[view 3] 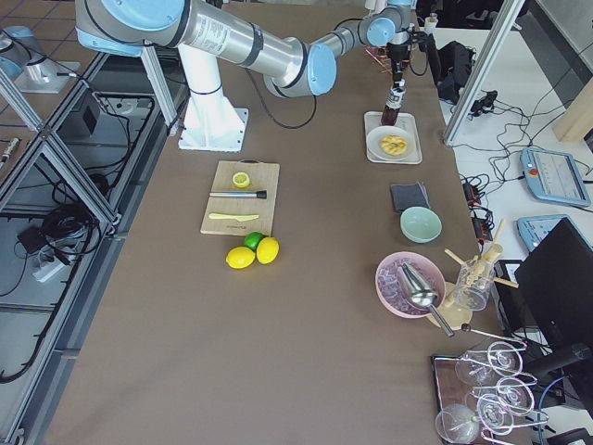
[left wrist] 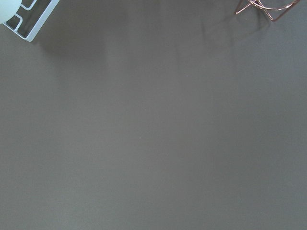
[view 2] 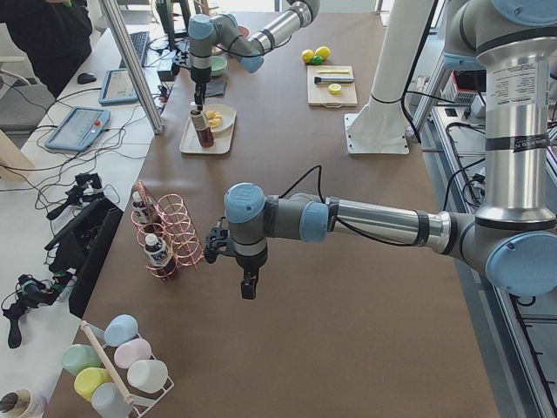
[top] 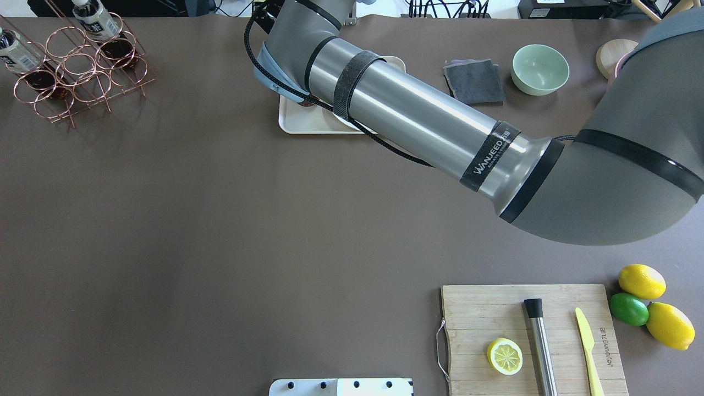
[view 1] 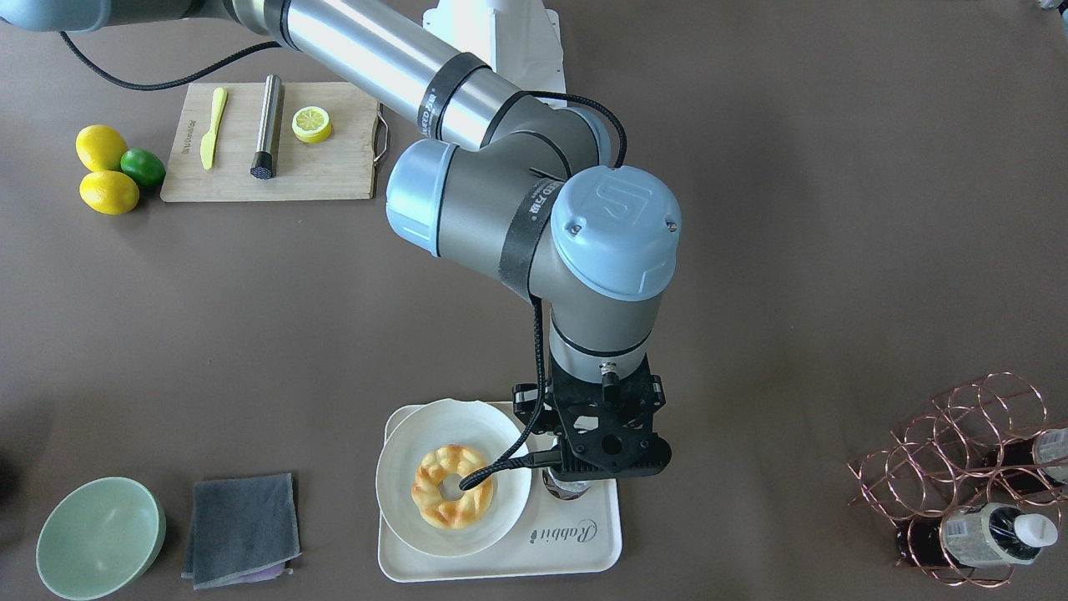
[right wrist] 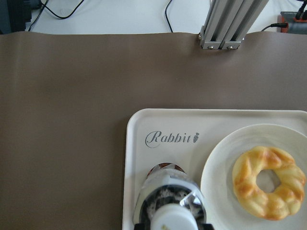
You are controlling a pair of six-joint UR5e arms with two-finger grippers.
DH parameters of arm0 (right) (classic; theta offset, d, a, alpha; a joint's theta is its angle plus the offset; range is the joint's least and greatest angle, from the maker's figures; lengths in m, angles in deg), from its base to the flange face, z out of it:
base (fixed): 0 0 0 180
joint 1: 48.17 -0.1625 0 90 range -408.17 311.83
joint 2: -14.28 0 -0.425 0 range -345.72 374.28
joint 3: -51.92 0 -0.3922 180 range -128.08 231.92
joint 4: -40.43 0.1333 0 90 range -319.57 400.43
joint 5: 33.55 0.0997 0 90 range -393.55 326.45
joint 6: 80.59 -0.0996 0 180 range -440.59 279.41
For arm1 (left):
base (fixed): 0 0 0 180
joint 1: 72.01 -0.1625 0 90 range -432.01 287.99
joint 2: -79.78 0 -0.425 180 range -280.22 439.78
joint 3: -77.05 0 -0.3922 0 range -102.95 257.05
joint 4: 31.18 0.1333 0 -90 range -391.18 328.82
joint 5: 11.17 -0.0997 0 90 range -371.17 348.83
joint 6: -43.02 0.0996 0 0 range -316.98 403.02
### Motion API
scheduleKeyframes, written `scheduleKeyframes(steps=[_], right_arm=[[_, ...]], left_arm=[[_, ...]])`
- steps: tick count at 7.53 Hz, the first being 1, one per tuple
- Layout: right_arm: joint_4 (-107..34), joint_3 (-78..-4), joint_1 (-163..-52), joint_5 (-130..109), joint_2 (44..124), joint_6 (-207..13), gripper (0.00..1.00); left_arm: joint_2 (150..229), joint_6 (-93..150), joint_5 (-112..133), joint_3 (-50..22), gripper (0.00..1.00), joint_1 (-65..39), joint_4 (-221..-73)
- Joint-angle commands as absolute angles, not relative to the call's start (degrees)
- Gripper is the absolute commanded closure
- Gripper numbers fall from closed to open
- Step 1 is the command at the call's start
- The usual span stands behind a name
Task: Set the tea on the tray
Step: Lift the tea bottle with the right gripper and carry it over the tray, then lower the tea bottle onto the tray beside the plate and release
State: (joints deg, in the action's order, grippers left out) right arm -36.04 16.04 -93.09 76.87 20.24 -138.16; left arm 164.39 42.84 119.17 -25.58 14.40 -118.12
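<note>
The tea (view 1: pixel 567 486) stands upright on the cream tray (view 1: pixel 576 542), by the corner with the grey lettering. It stands beside a white plate (view 1: pixel 400 467) that holds a doughnut (view 1: pixel 452 486). My right gripper (view 1: pixel 576 476) points straight down over the bottle and is opening around its white cap. In the right wrist view the cap and label (right wrist: pixel 170 201) fill the bottom middle, over the tray (right wrist: pixel 139 158); only slivers of the fingers show. My left gripper (view 2: pixel 249 287) hangs over bare table near the rack; I cannot tell whether it is open or shut.
A copper wire rack (view 1: pixel 959 451) with more bottles (view 1: pixel 993 534) stands at one table end. A grey cloth (view 1: pixel 242 530) and a green bowl (view 1: pixel 100 538) lie beside the tray. A cutting board (view 1: pixel 275 146) with a lemon half, and whole citrus fruits (view 1: pixel 108 171), lie near the robot.
</note>
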Motion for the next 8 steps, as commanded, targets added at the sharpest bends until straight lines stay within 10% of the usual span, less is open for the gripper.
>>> scheduleKeyframes(steps=[1, 5, 8], right_arm=[[-36.1, 16.4, -93.1, 76.4, 20.3, -138.2, 0.02], [-36.6, 14.2, -94.0, 77.4, 20.0, -136.8, 0.01], [-55.6, -1.3, -96.5, 83.6, 20.4, -134.7, 0.01]], left_arm=[[164.7, 42.8, 119.2, -25.5, 0.02, 14.4, -118.1], [164.7, 42.8, 119.1, -25.5, 0.02, 14.5, -118.1], [164.7, 42.8, 119.2, -25.7, 0.02, 14.5, -118.0]])
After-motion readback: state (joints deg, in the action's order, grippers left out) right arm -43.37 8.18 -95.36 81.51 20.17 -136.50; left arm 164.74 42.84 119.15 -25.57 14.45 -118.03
